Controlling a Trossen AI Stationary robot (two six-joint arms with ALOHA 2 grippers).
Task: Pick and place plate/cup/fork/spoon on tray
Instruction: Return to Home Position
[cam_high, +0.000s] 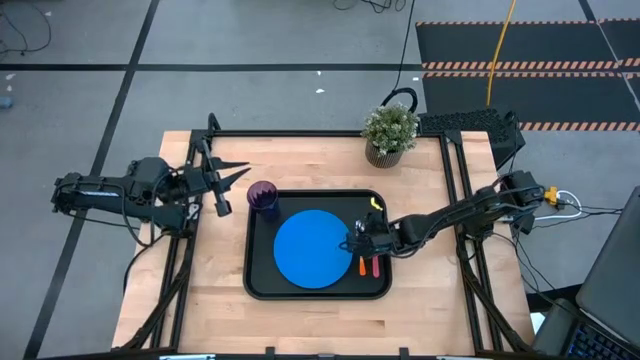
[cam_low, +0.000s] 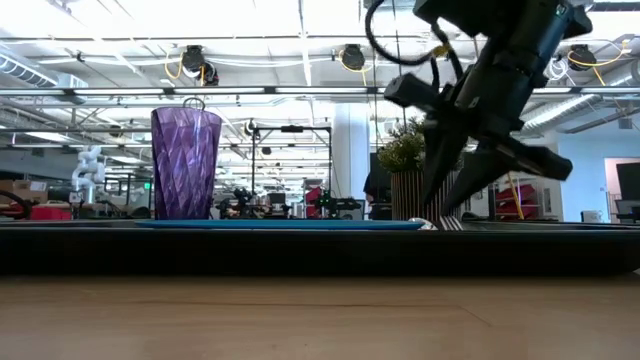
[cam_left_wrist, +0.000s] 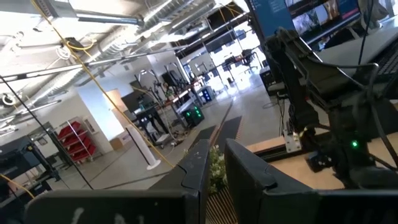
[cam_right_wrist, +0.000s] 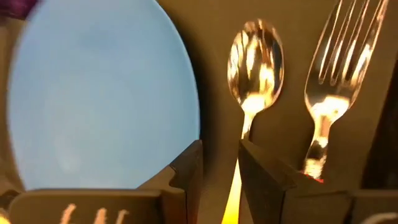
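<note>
The right tool (cam_high: 357, 243) is low over the tray (cam_high: 262, 283), at the right edge of the plate (cam_high: 316, 249). In the right wrist view its 2 fingers (cam_right_wrist: 186, 168) stand a little apart, with only a narrow gap between them, and the orange handle of the spoon (cam_right_wrist: 255, 68) runs into this gap. I cannot tell if the fingers press on the handle or only stand around it.

The spoon lies flat on the black tray floor, just beside the plate rim, its silver bowl pointing away from the tool. The fork (cam_right_wrist: 336, 68) lies next to it, almost parallel, on the side away from the plate. In the high view the orange handle (cam_high: 362, 266) and the red handle (cam_high: 376, 266) show side by side near the tray's right rim.

The plate lies flat in the middle of the tray. The cup (cam_high: 263, 196) stands upright in the far left corner of the tray, near the plate but not touching it.

The left tool (cam_high: 228, 178) waits over the left edge of the worktop (cam_high: 215, 300), above the surface and apart from the tray; its fingers are a little apart and hold nothing. A potted plant (cam_high: 389, 132) stands at the far edge of the worktop, behind the tray.
</note>
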